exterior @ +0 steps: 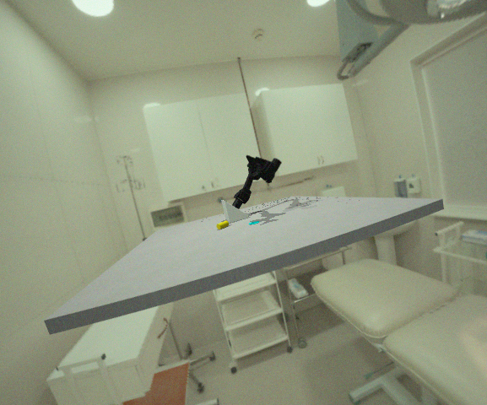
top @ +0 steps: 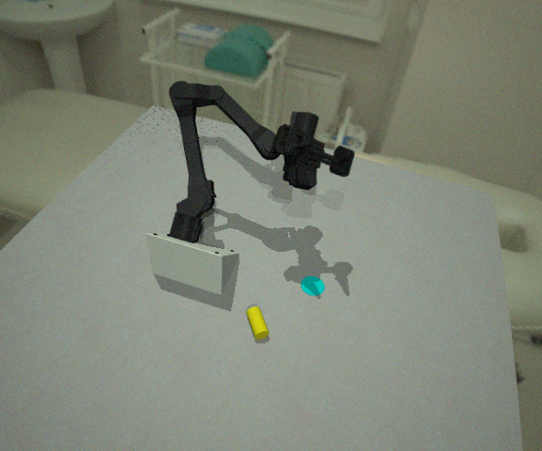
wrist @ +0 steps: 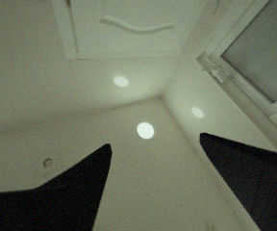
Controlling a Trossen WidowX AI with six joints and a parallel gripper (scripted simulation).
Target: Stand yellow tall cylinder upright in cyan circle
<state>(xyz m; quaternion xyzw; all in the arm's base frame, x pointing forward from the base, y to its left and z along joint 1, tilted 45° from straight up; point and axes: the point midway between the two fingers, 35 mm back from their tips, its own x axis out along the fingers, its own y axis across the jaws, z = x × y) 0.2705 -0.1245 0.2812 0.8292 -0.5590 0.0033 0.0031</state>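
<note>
Nearest the top camera, the yellow tall cylinder (top: 257,321) lies on its side on the pale grey table top (top: 116,379), just near-left of the flat cyan circle (top: 312,286), apart from it. Shadow partly covers that circle. Far behind and raised, the black parallel-jaw gripper (wrist: 153,192) points toward the ceiling, jaws wide apart, holding nothing; its fingertips are hard to make out from above.

The arm (top: 191,160) is folded high above the table, its empty jaws spread wide, pointing upward.

Grey table (top: 382,368): yellow cylinder (top: 257,322), cyan circle (top: 312,286)
</note>
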